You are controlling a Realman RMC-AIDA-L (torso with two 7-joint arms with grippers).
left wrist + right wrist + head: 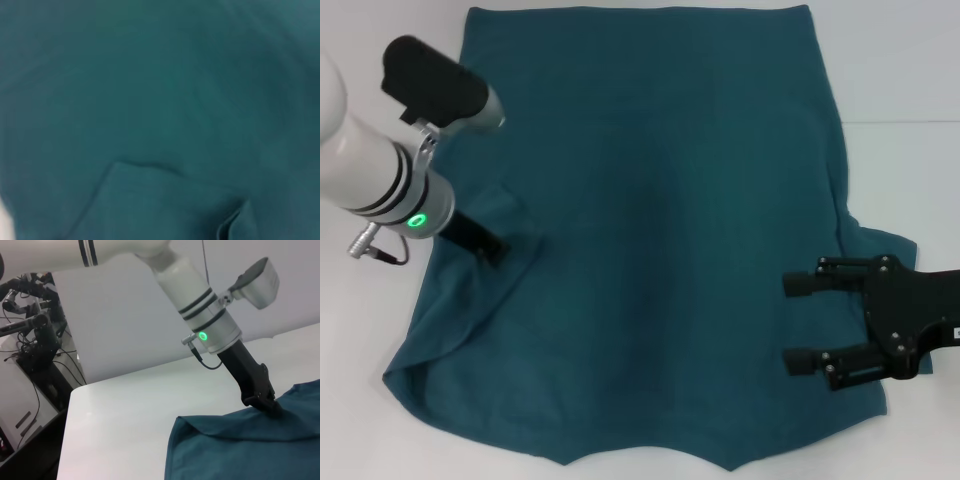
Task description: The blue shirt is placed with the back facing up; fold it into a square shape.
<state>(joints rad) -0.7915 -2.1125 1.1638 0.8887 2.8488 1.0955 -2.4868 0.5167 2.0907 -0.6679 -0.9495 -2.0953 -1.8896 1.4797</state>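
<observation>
The blue shirt (660, 250) lies spread flat, its left sleeve folded inward.

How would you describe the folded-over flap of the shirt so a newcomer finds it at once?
Start at the white table and the blue shirt spread across it. On the robot's left side, the sleeve flap lies doubled inward under the left end effector; the opposite sleeve lies flat.

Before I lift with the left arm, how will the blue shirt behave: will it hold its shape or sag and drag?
The blue shirt will probably sag: its sleeve area already creases around the left gripper. It looks light, so the flat remainder may slide on the smooth white table. The right gripper, open above the other side, could likely steady it.
</observation>
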